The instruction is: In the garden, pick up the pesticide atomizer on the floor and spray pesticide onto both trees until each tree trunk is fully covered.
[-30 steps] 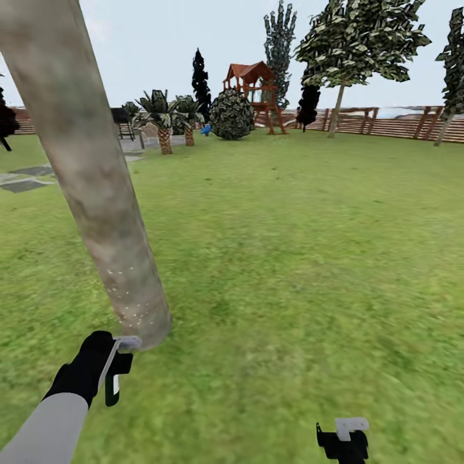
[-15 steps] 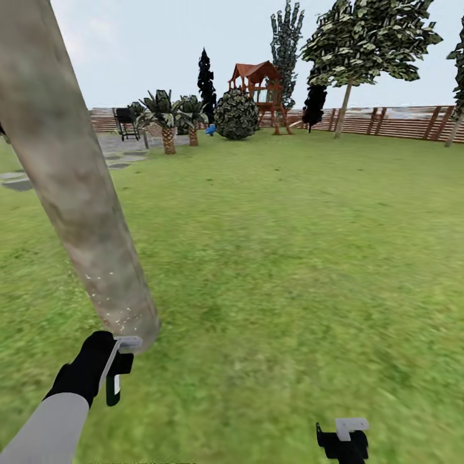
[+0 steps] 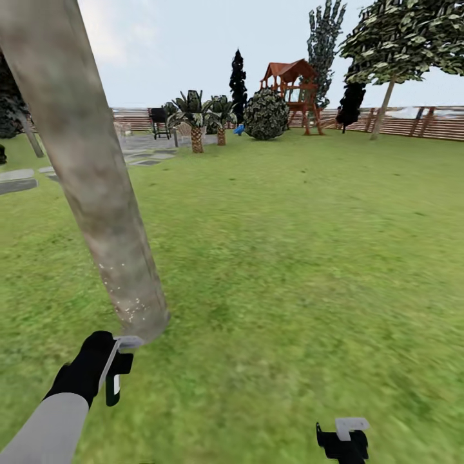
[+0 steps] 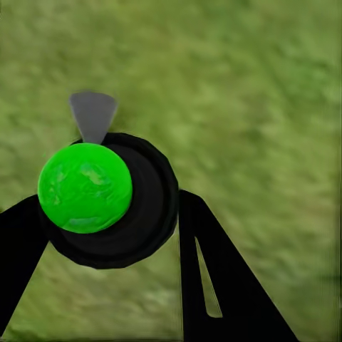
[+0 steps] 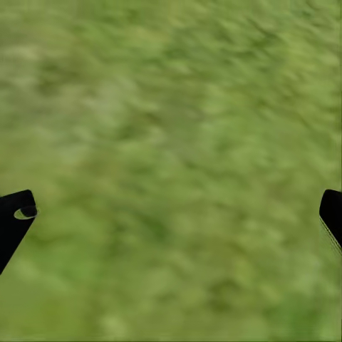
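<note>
My left hand is low at the near left, clamped on the pesticide atomizer, a black round-bodied sprayer with a bright green ball cap and a grey nozzle tip. In the left wrist view its two black fingers press against either side of the sprayer body. My right hand hangs at the near right with its fingers spread wide apart over bare grass, holding nothing.

Just beyond my left hand rises the thick, smooth, mottled grey-brown tree trunk, leaning across the left of the head view. A scatter of tiny whitish pesticide specks marks only its lowest part, near the ground.

The risk I judge from here: the specks sit low, so the higher trunk looks unsprayed, and if I aim only at the base the trunk will not be fully covered. The nozzle is clear of the bark, with only grass around it.

The ground is a wide green lawn, open to the right. Far off stand a reddish-brown slat fence, a red-roofed play tower, short palms, grey stepping stones at far left, and a second broad-crowned tree at far right
</note>
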{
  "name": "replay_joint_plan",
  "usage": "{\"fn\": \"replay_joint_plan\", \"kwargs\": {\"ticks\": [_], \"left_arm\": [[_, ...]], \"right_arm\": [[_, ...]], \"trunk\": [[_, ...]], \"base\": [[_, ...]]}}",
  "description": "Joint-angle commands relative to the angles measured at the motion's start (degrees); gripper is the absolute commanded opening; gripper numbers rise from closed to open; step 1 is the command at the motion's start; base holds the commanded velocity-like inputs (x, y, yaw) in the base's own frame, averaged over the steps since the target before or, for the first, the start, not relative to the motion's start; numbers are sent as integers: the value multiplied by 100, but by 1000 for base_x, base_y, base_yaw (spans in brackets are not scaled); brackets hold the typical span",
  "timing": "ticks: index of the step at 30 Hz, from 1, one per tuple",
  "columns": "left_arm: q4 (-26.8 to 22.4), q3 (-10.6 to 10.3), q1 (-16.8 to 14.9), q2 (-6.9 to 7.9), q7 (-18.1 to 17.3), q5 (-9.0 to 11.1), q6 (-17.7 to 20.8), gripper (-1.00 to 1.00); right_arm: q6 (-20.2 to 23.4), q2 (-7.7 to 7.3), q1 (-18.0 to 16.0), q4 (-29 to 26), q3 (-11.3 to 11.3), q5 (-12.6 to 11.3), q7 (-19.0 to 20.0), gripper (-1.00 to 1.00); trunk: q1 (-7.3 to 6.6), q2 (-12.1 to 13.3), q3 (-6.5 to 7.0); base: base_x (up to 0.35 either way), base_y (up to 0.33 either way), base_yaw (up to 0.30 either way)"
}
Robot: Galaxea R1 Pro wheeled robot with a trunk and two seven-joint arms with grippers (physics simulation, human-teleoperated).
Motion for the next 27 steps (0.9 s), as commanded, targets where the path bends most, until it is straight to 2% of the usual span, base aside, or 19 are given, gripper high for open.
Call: {"fn": "replay_joint_plan", "kwargs": {"ticks": [1,13,27], "left_arm": [[-6,17,-5,-2,-55,-63,21,-100],[-3,13,-5,-8,-57,-60,19,-100],[-6,19,-5,-8,-57,-62,15,-100]], "right_arm": [[-14,1,-1,-1,51,-60,-8,100],[-14,6,-1,-1,52,-60,-8,100],[-14,-3,-1,-1,51,-44,9,100]], "trunk": [[0,-2,-9],[0,-2,-64],[0,-2,-68]], "base": [[88,-272,271],[185,-234,249],[216,-214,32]]}}
